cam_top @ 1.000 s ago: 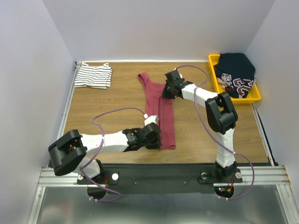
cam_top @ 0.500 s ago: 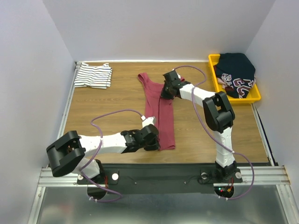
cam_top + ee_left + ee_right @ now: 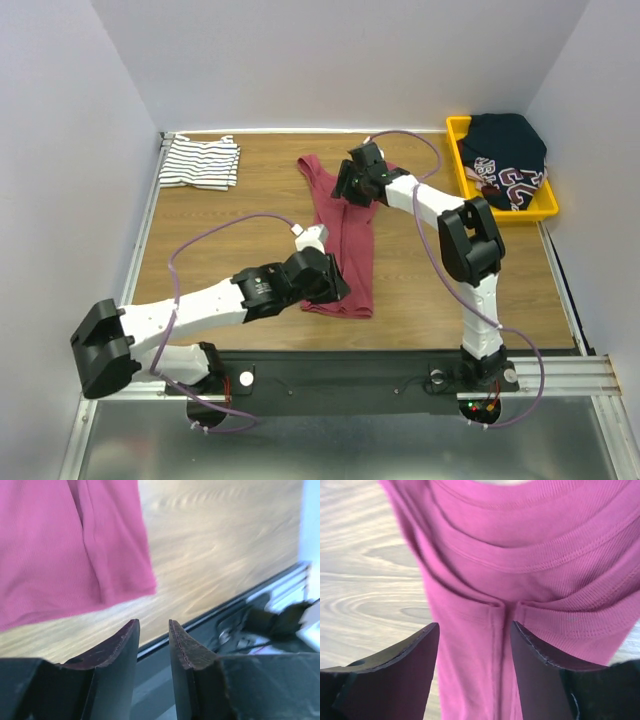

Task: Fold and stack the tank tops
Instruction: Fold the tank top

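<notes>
I see a wooden surface [image 3: 230,230] with pale walls around it. A maroon tank top [image 3: 352,250] lies in a long narrow strip down the middle, with its straps at the far end and its near hem slightly rumpled. A yellow bin [image 3: 458,150] at the far right holds a dark printed garment [image 3: 510,150]. A striped tank top [image 3: 200,163] sits folded in the far left corner, well apart from the maroon one. My right gripper [image 3: 473,630] hovers over the maroon top's far end, jaws wide open astride a fold line. My left gripper [image 3: 153,625] is by the near hem, its jaws a narrow slit apart and gripping nothing.
</notes>
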Controlling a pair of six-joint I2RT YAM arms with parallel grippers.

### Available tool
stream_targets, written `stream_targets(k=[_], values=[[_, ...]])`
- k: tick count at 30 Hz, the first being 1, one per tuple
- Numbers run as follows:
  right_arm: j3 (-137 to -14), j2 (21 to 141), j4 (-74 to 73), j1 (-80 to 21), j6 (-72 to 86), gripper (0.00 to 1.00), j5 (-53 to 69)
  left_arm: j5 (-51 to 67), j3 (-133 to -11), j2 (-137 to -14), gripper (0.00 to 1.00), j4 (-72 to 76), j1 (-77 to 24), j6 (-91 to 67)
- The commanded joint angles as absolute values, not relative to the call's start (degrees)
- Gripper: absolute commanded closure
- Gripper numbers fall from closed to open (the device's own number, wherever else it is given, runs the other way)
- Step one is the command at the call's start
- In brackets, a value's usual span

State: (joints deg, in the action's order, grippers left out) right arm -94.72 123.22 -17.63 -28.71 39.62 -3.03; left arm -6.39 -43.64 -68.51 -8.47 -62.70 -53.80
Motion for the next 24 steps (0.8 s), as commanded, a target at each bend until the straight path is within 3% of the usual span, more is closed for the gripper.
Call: stream_targets(k=[1, 6, 10, 15, 18, 20, 24], values=[[-97.21, 116.46, -17.66, -28.92, 37.35, 0.35, -2.64, -14.05, -47.55, -64.52, 0.58, -17.21, -60.3, -54.75], [-87.3, 108.12, -19.25, -29.0, 37.7, 0.34, -2.91, -17.76, -43.43, -61.53, 0.67, -24.96, -52.39, -60.11], [-72.36, 95.58, -19.25, -29.26, 39.02, 0.35, -1.76, -15.12, -35.53, -58.37, 0.74, -20.67, -48.52, -61.26], [-54.25, 82.37, -19.07, -30.58, 42.26, 0.35, -2.2, -8.28, -29.1, -58.97, 0.74, -11.17, -47.28, -57.92], [-45.02, 75.36, -18.72, -32.25, 44.72, 0.36, -1.58, -6.86, -24.89, -58.8, 0.66, -7.74, -47.2, -58.01], [-40.01, 72.26, -18.72, -33.48, 45.87, 0.36, -1.15, -6.07, -23.3, -57.75, 0.55, -4.86, -47.28, -57.75], [-34.55, 65.32, -18.55, -34.89, 49.73, 0.36, -0.62, -3.87, -20.57, -57.3, 0.48, -0.97, -47.2, -57.31]])
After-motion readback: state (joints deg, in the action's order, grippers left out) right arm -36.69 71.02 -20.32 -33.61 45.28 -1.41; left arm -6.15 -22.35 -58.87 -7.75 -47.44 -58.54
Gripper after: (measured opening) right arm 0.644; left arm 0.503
